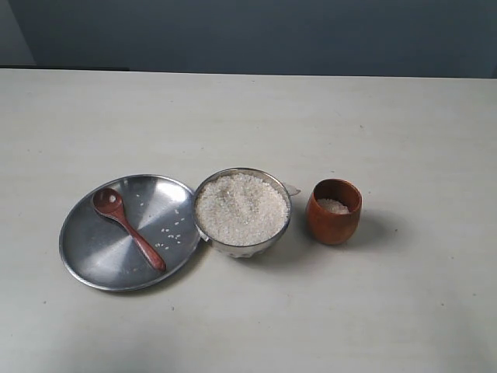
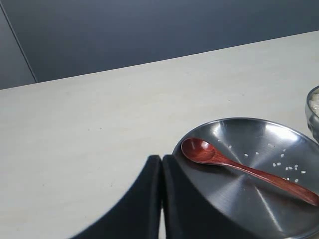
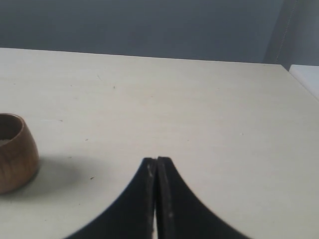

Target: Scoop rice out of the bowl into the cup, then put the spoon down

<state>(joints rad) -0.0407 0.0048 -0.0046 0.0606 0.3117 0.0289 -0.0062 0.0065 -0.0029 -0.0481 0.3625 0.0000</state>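
The shiny metal bowl (image 1: 241,212) stands mid-table, heaped with white rice (image 1: 241,207); its rim (image 2: 313,107) shows at the edge of the left wrist view. To its right stands the reddish-brown wooden cup (image 1: 334,210) (image 3: 15,152) with a little rice inside. The wooden spoon (image 1: 128,228) (image 2: 239,169) lies on the flat metal plate (image 1: 93,249) (image 2: 249,199), head toward the far side. My left gripper (image 2: 161,157) is shut and empty, hovering near the plate's edge. My right gripper (image 3: 156,159) is shut and empty, off to one side of the cup. Neither gripper appears in the exterior view.
A few loose rice grains (image 1: 172,231) (image 2: 289,168) lie scattered on the plate. The pale tabletop (image 1: 388,124) runs back to a dark wall. A small clear bit (image 1: 292,189) pokes out behind the bowl.
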